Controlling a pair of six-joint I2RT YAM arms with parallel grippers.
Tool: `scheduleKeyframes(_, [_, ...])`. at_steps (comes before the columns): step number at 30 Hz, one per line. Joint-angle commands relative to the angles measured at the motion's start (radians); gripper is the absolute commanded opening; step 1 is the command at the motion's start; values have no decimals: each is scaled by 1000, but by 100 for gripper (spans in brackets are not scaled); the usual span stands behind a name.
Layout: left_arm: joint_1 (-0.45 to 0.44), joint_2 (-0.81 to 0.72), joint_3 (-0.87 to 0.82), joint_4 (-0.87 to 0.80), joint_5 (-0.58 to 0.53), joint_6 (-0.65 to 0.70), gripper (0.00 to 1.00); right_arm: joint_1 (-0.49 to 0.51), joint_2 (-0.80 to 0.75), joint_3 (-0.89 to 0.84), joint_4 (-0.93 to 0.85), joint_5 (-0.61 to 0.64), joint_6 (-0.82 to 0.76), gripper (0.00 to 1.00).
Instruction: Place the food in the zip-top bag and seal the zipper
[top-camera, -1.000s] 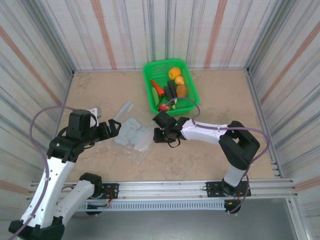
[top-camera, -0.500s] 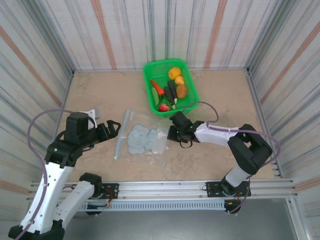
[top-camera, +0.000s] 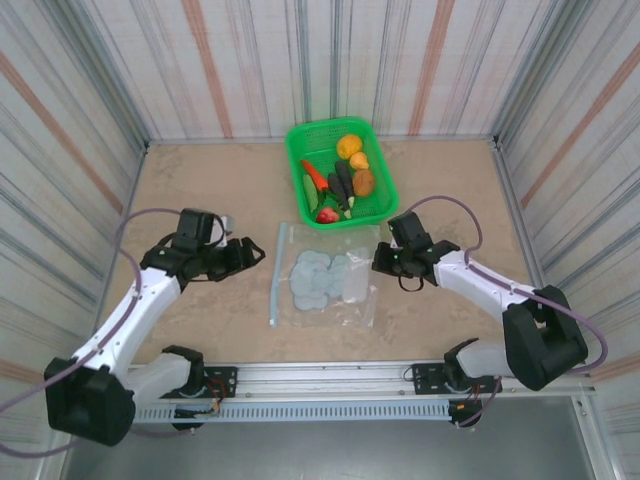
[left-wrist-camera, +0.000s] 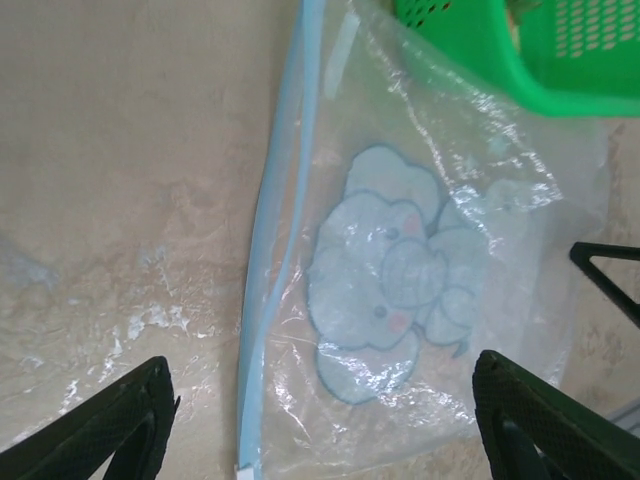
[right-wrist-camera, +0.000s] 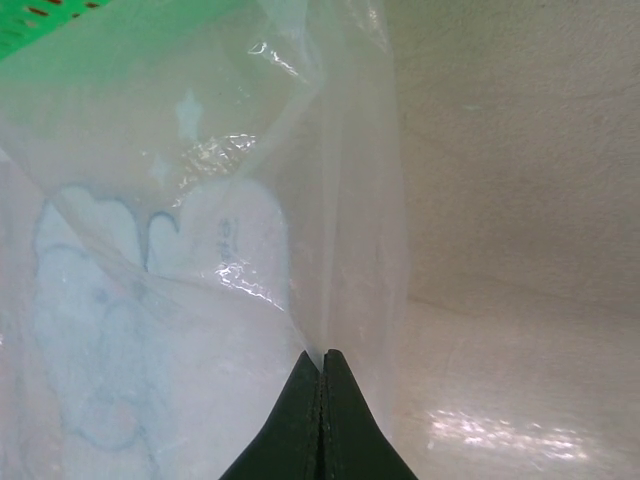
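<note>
- Basket (top-camera: 296, 170) of green mesh is seen at the far middle of the table (top-camera: 200, 180). The food (top-camera: 349, 146) is heaped inside it: carrot (top-camera: 314, 173), cucumber (top-camera: 309, 190), eggplant (top-camera: 345, 182) and round fruits, with a strawberry (top-camera: 327, 215) against its near wall.
- Just in front of the basket the zip-top bag (top-camera: 325, 285) is laid flat on the table, with a pale blue cartoon printed on it. Its far edge lies close under the basket's near rim; whether they touch cannot be told.
- The zipper (top-camera: 277, 275) is run along the bag's left edge, from far to near.
- The right gripper (top-camera: 378, 262) is found at the middle of the bag's right edge. In the right wrist view its fingers (right-wrist-camera: 300, 420) are pressed together, with a fold of the clear film pinched between the tips.
- The left gripper (top-camera: 252, 253) is held left of the zipper, apart from it. Its fingers (left-wrist-camera: 120, 420) are spread wide with nothing between them, and the zipper and bag are framed beyond.
- Bare table is left on the left, right and near sides of the bag. Striped walls (top-camera: 100, 100) bound the table on three sides.
</note>
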Motion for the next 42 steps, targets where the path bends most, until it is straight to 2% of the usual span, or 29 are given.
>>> scheduleKeyframes(1, [3,73,-26,158,91,-9,78,-37,8,36,-94,-67,-113,2])
scheduleKeyframes(3, [1,138,-43,233,128,-42,73,-65,-8,40,-102,-67,-108,7])
scheduleKeyframes(4, [-1,169,-47,261,140,-60,72,-70,-23,41,-105,-56,-99,17])
scheduleKeyframes(5, [-10,201,-53,296,141,-77,71,-75,-45,43,-104,-46,-97,31])
scheduleKeyframes(6, [-18,232,-55,324,141,-90,71,-75,-65,49,-113,-45,-99,40])
scheduleKeyframes(7, [-22,264,-56,350,148,-103,70,-75,-84,59,-125,-53,-104,45])
scheduleKeyframes(9, [-24,344,-56,442,204,-144,66,-66,-122,81,-153,-71,-123,49])
scheduleKeyframes(12, [-39,452,-24,529,270,-181,56,-35,-175,100,-178,-60,-137,47])
scheduleKeyframes(16, [-69,521,29,539,260,-172,44,-4,-215,111,-198,-61,-127,44])
scheduleKeyframes(18, [-86,550,46,547,269,-175,33,17,-224,118,-213,-55,-124,41])
scheduleKeyframes(21, [-114,556,63,540,275,-177,14,56,-228,139,-238,-26,-127,35])
scheduleKeyframes(24, [-139,497,58,527,260,-200,0,102,-202,171,-262,-8,-118,34])
scheduleKeyframes(25, [-145,467,58,518,250,-219,0,120,-189,185,-275,-5,-115,34])
scheduleKeyframes(27, [-152,377,42,516,220,-290,0,184,-161,233,-301,22,-111,37])
scheduleKeyframes(30, [-178,232,41,457,117,-369,0,291,-136,312,-323,70,-111,44])
scheduleKeyframes(34, [-267,62,111,282,-84,-436,0,435,-66,478,-380,137,-114,51])
scheduleKeyframes(36, [-309,23,162,183,-171,-482,0,503,-23,566,-419,194,-122,61])
scheduleKeyframes(38, [-335,-4,201,114,-211,-525,0,557,21,655,-450,240,-129,70])
scheduleKeyframes(42, [-395,-78,251,19,-365,-604,0,619,94,773,-469,249,-145,80])
